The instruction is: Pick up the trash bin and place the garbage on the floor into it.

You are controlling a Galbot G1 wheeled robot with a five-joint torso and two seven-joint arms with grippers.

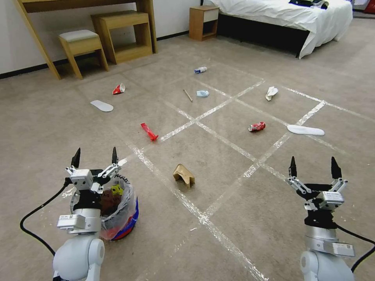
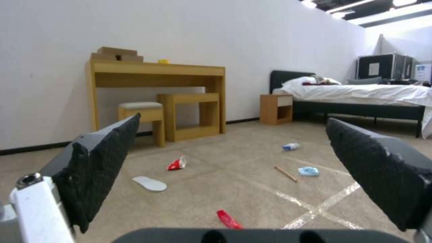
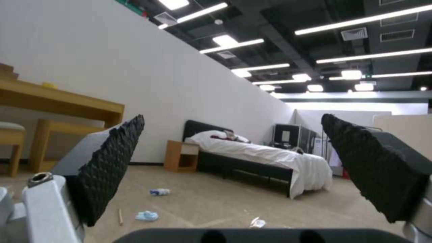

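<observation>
Carpeted bedroom floor (image 1: 234, 218) with a taped grid, bed and wooden furniture at the far wall, was what we had in front of us. Our left gripper (image 1: 95, 156) hung with fingers spread apart and empty, right above the trash bin (image 1: 125, 216), which stood on the floor just below and slightly to the gripper's right side, not yet lifted. Our right gripper (image 1: 313, 164) was also spread wide, holding nothing, hovering over bare carpet well apart from the bin.

We judged the task barely started: bin not picked up, and all the garbage lay loose. Nearest, ahead and between both grippers, was the crumpled brown paper bag (image 1: 184, 175). Farther ahead of the left gripper lay the red wrapper (image 1: 149, 132) and another red-white scrap (image 1: 119, 89). Ahead of the right gripper lay the crushed red can (image 1: 256, 126) and white tissue (image 1: 271, 93). Farthest out were the wooden stick (image 1: 188, 95), light-blue mask (image 1: 202, 93) and white-blue bottle (image 1: 200, 70). We could not tell what was inside the bin.
</observation>
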